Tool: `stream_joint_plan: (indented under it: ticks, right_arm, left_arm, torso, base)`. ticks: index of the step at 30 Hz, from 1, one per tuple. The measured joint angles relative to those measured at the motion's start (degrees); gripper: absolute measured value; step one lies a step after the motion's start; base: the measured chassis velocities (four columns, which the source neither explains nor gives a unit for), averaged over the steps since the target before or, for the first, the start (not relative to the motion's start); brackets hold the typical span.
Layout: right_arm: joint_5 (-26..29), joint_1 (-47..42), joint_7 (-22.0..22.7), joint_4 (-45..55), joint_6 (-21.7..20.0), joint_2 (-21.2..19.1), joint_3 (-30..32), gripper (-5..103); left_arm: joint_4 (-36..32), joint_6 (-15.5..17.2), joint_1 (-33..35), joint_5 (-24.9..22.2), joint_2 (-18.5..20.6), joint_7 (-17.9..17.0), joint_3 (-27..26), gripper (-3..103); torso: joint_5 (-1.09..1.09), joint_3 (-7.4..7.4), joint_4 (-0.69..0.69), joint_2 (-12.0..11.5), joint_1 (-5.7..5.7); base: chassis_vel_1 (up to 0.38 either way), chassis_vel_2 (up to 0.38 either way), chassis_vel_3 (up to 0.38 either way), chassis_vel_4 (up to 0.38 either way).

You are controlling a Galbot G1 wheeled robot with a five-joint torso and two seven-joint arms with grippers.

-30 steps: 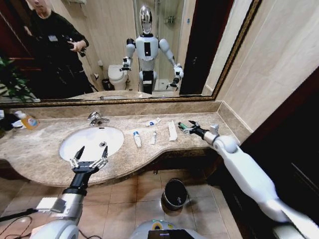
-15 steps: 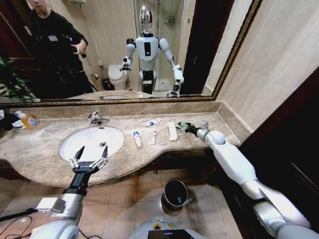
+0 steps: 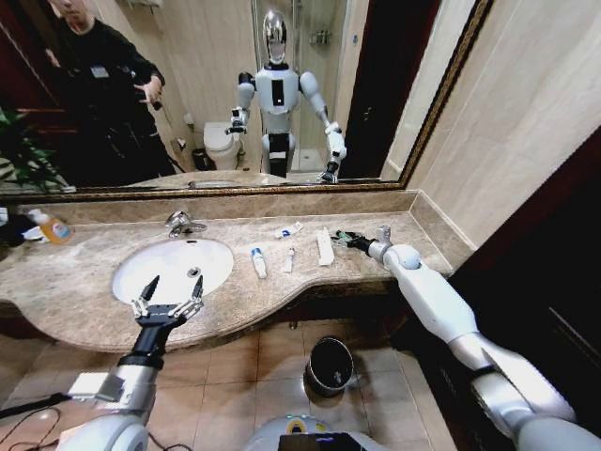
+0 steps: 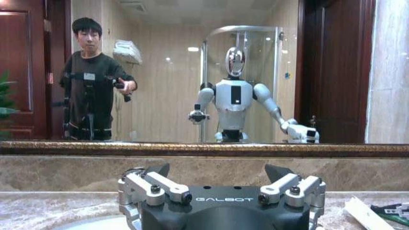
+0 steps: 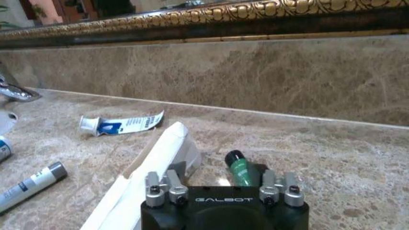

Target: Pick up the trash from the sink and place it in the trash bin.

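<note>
The trash lies on the beige counter to the right of the white sink (image 3: 150,282): a blue-ended tube (image 3: 258,262), a small tube (image 3: 289,258), another tube (image 3: 288,229), a flat white packet (image 3: 324,246) and a short green tube (image 5: 240,168). My right gripper (image 3: 344,240) is down at the counter's right end, open, with the green tube lying between its fingers beside the packet (image 5: 153,172). My left gripper (image 3: 167,303) hovers open over the sink's front rim, holding nothing. The black trash bin (image 3: 330,365) stands on the floor below the counter.
A chrome faucet (image 3: 181,224) stands behind the basin. A bottle with an orange label (image 3: 54,228) sits at the counter's far left. A mirror and a marble backsplash (image 5: 255,76) close off the back, and a wall bounds the counter's right end.
My right gripper has slid a little left along the counter to the green tube, its arm stretched lower. The left arm has not moved.
</note>
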Motion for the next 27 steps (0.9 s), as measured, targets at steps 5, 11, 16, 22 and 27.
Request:
stream_joint_plan:
  ticks: [5,11,16,22,27]
  right_arm:
    - [-0.4,0.0,0.0,-0.5,0.7,0.0,-0.1,48]
    - [-0.6,-0.1,1.3,-0.5,0.9,0.2,-0.3,33]
    - [-0.8,-0.1,2.2,-0.9,1.3,0.7,-0.4,11]
    - [-0.7,-0.6,3.1,-0.3,1.5,0.8,-0.1,0]
    - [0.4,-1.3,3.8,2.0,1.5,0.0,0.4,0]
  left_arm:
    - [0.0,0.0,0.0,0.0,0.0,0.0,0.0,100]
    - [0.0,0.0,0.0,0.0,0.0,0.0,0.0,100]
    - [0.0,0.0,0.0,0.0,0.0,0.0,0.0,100]
    - [0.0,0.0,0.0,0.0,0.0,0.0,0.0,100]
    - [0.0,0.0,0.0,0.0,0.0,0.0,0.0,100]
  torso:
    - [0.0,0.0,0.0,0.0,0.0]
    - [0.0,0.0,0.0,0.0,0.0]
    - [0.01,0.0,0.0,0.0,0.0]
    - [0.01,0.0,0.0,0.0,0.0]
    - [0.0,0.0,0.01,0.0,0.0]
  base:
    - [0.0,0.0,0.0,0.0]
    - [0.0,0.0,0.0,0.0]
    - [0.0,0.0,0.0,0.0]
    - [0.0,0.0,0.0,0.0]
    - [0.0,0.0,0.0,0.0]
